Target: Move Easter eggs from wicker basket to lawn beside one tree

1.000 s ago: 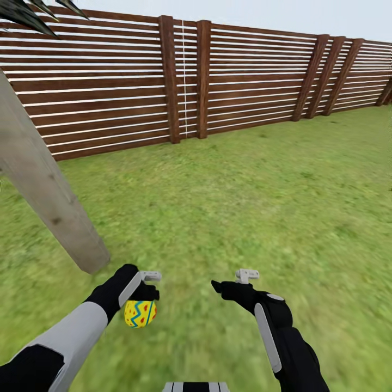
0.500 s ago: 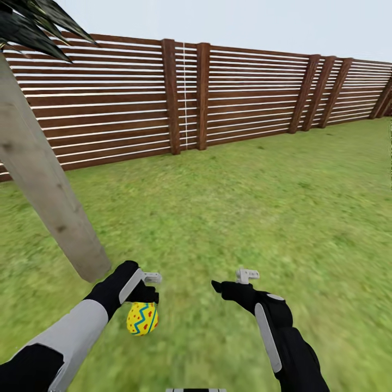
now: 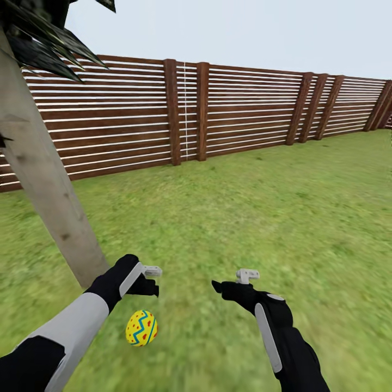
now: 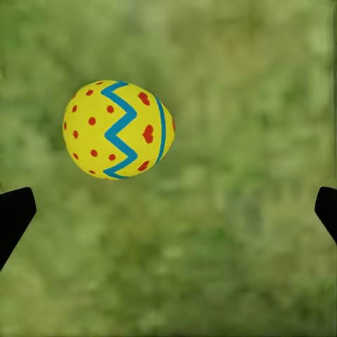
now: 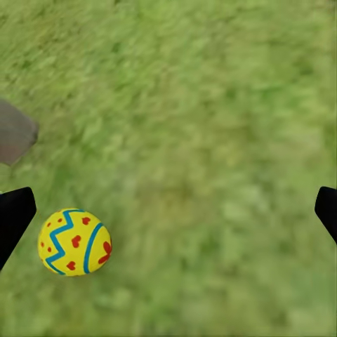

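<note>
An egg [image 3: 141,328] is seen on the lawn [image 3: 261,218] near the tree [image 3: 49,190], beneath the spread left pincer [image 3: 154,280]. The right pincer [image 3: 231,281] is spread, empty. Fetching remaining eggs is judged next.

My head camera cuts the tree [image 3: 46,179] off at the top and left edges, so I get part of its trunk and a few dark leaves. The fence [image 3: 218,111] runs out of frame on both sides. On my left wrist camera the lawn [image 4: 232,232] is a blur, and only 2 dark fingertips [image 4: 14,214] poke in at the edges.
</note>
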Tool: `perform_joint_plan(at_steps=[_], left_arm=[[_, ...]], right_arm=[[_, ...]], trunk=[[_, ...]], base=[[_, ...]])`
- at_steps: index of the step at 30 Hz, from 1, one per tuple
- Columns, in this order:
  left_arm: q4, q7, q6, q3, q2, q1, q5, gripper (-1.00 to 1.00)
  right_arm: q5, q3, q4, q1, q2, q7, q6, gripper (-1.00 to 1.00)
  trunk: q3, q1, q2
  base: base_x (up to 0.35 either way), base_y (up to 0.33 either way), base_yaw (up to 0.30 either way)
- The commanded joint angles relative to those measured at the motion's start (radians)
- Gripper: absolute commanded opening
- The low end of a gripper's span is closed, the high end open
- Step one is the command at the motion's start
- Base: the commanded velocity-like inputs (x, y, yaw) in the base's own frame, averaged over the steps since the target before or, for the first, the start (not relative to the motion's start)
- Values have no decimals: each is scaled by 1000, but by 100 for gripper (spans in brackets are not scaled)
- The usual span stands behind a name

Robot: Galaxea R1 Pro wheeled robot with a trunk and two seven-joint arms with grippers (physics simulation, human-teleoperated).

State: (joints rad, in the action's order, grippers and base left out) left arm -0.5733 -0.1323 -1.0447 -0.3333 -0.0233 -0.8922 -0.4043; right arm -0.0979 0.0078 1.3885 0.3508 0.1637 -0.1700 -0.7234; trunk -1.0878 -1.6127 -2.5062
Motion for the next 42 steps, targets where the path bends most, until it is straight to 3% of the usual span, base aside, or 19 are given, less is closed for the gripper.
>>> perform_joint_plan(at_steps=[1,28,42], left_arm=[[-2,-9,-2,-7,-1,-1,-10,100],[-3,-35,-2,-9,1,1,-10,100],[-3,-54,-2,-9,10,0,-10,100]], right_arm=[[-9,-1,1,0,0,3,-5,100],[-9,16,-1,0,0,3,-5,100],[-9,16,-2,0,0,3,-4,100]], trunk=[[3,1,0],[107,13,6],[151,66,104]], base=[[0,0,0],[-36,0,0],[-43,0,0]])
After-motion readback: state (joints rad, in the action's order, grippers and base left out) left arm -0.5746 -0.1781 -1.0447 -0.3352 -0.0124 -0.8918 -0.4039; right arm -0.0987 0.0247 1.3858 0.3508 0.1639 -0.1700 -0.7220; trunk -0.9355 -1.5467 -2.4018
